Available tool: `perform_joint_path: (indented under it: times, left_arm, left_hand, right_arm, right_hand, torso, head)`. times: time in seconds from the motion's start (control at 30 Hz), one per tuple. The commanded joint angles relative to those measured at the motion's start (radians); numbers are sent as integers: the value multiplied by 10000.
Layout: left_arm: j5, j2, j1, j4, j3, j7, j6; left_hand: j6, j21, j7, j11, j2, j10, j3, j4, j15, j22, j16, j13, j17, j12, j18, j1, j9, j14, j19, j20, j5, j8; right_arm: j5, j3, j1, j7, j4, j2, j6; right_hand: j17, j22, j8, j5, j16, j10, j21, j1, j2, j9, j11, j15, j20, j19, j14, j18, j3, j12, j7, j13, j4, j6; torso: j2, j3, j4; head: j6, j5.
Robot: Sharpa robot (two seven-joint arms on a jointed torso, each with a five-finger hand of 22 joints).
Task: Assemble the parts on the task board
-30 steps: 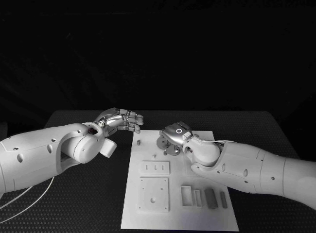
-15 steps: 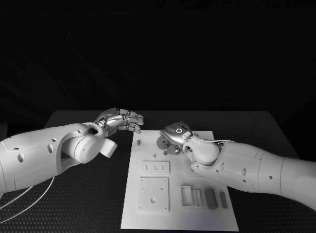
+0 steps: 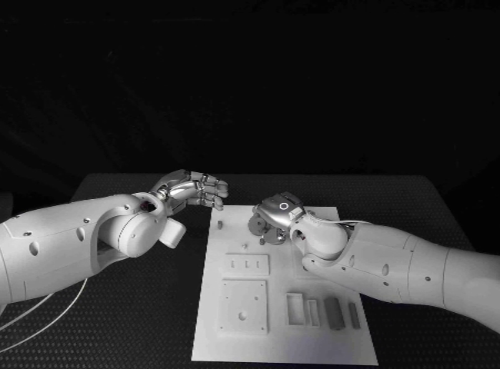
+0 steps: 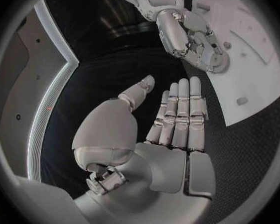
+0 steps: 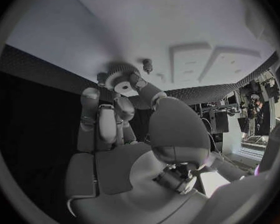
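The white task board [image 3: 234, 350] lies in the middle of the black table. My right hand [image 3: 278, 215] is over the board's far end and pinches a small round toothed part [image 3: 257, 225] between thumb and fingers. In the right wrist view the toothed part [image 5: 119, 70] sits at the fingertips just above the board [image 5: 146, 25], next to a small peg [image 5: 147, 64]. My left hand [image 3: 191, 189] hovers off the board's far left corner, holding nothing. In the left wrist view its fingers [image 4: 180, 109] lie straight and side by side, facing the right hand [image 4: 184, 32] and its part [image 4: 216, 60].
Nearer me on the board are a small plate with three holes [image 3: 247, 265], a square plate [image 3: 244, 307] and a row of upright blocks and slots [image 3: 320, 311]. A tiny peg [image 3: 219, 225] stands near the board's left edge. A white cable [image 3: 28, 323] loops at the table's left.
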Motion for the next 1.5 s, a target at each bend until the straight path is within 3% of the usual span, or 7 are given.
perform_joint_path:
  times: [0.03, 0.7, 0.93, 1.07, 1.13, 1.27, 1.5]
  left_arm:
    - [0, 15, 14, 10, 9, 68, 95]
    - [0, -10, 14, 15, 9, 64, 76]
    - [0, -29, 14, 12, 9, 69, 72]
    - [2, -68, 15, 26, 9, 91, 69]
    - [2, -77, 15, 10, 9, 126, 101]
    - [2, -110, 15, -11, 10, 136, 131]
    - [-26, -70, 15, -167, 9, 163, 275]
  left_hand:
    - [-11, -47, 34, 9, -16, 80, -74, 13, 29, 13, -56, 16, 13, -52, 126, -105, -16, 29, -76, 3, -39, -64]
    - [-43, -54, 58, 15, -23, 74, -77, 15, 29, 19, -74, 18, 30, -73, 126, -114, -23, 34, -75, 3, -40, -84]
    - [-51, -56, 64, 18, -21, 71, -76, 17, 29, 21, -80, 19, 36, -80, 127, -115, -25, 35, -74, 2, -39, -90]
    - [-53, -57, 66, 20, -18, 71, -77, 22, 30, 22, -83, 20, 39, -83, 126, -122, -25, 36, -73, 3, -39, -91]
    - [-52, -58, 66, 20, -17, 72, -77, 22, 30, 23, -85, 21, 40, -84, 126, -121, -25, 36, -73, 3, -39, -91]
    - [0, -67, 38, -7, -9, 149, -72, 19, 32, 31, -108, 46, 61, -61, 126, -115, -11, 40, -75, 4, -40, -63]
    - [142, -81, -13, -144, 27, 459, -76, 23, 30, 53, -151, 147, 114, 70, 126, -122, 22, 66, -69, 4, -39, 10]
  right_arm:
    - [59, 2, 3, -6, -39, -22, 91]
    - [602, 8, 6, 295, 121, -317, 347]
    - [738, 34, 43, 336, 397, -689, -402]
    - [1187, 196, 148, 552, 753, -999, -940]
    - [2060, 485, 286, 940, 1179, -1379, -1100]
    - [3663, 845, 572, 1899, 1689, -1974, -907]
    - [6589, 985, 922, 4050, 1846, -3027, 157]
  right_hand:
    - [-35, 136, -55, 20, -44, 18, -71, 8, -90, -20, 34, 73, -2, -45, -43, 301, 3, -54, 1, -22, -26, -94]
    - [-20, 152, -32, 21, -57, 34, -103, 40, 87, -34, 31, 70, 9, -53, -44, 301, 29, -103, -4, -49, -35, -137]
    - [20, 164, -7, 13, -47, 57, -98, 2, 135, -33, 39, 76, 15, -53, -23, 301, -8, -69, 5, -16, -37, -113]
    - [46, 168, 35, 17, -40, 74, -93, -55, 53, -24, 47, 84, 17, -36, 2, 301, -40, -51, 14, 0, -11, -51]
    - [44, 165, 50, 21, -42, 83, -93, -88, -50, -26, 53, 88, 14, -18, 8, 301, -43, -45, 21, 7, 17, -31]
    - [14, 157, 86, 25, -54, 88, -109, -166, -189, -26, 78, 109, 16, -3, -8, 301, -18, -22, 49, 34, 121, 24]
    - [-295, 154, 89, 17, -157, -186, -194, -239, -238, -53, 160, 184, 59, -124, -318, 301, 20, -192, 136, -37, 234, 14]
  torso:
    - [-3, 2, -8]
    - [-2, 8, -14]
    - [-14, 5, -19]
    - [-10, 0, -35]
    - [-15, -2, -48]
    - [-26, -3, -69]
    - [-94, -13, -158]
  head:
    - [-10, 0]
    - [-39, 19]
    - [-20, 8]
    - [21, -24]
    - [64, -34]
    - [157, -76]
    - [214, -110]
